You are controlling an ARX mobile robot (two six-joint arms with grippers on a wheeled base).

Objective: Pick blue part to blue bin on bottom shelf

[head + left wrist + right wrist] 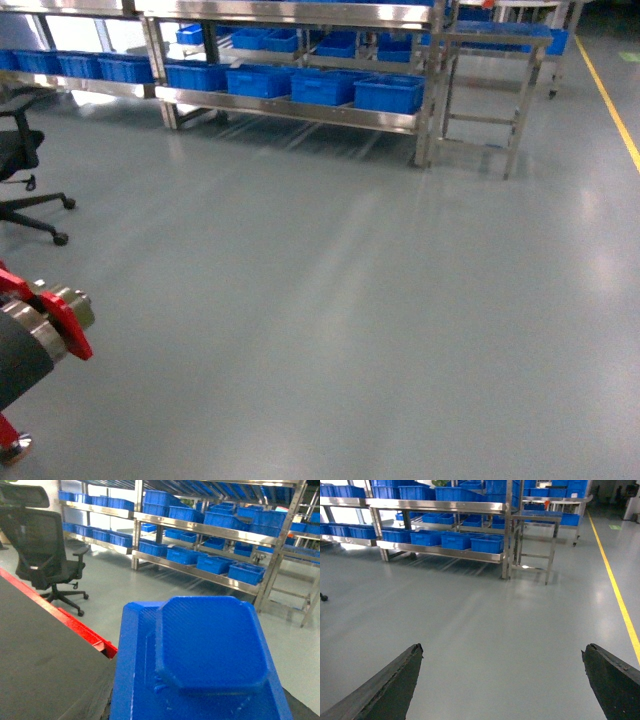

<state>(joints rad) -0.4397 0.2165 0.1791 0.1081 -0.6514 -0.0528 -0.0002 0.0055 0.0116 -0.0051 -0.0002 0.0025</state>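
Blue part (210, 650): seen only in the left wrist view, filling the lower middle close to the camera; a flat slab with clipped corners on a wider blue base.
Left pincer: not itself visible; the part appears to be carried at it, but whether the jaws pinch it cannot be told.
Right pincer (502, 680): spread wide, nothing between the two dark fingers (385, 685), only bare floor (485, 625).
Blue bins (388, 93): lined along the front edge of the bottom shelf (300, 112) of the steel rack, well apart from the robot across open floor.
Target bin: which of the like bins is meant cannot be told at this range.
Risk, grip: the hold on the part is unseen, so it could slip or tilt during the drive.
Risk, aim: the wrong bin could be chosen, since the row looks alike.
Risk, approach: the shelf above the bottom shelf could be struck when an arm reaches in.
Risk, route: the office chair (20, 160) stands near the left edge of the floor and could be clipped.
Writing: no brand, label or lettering can be read in any view.
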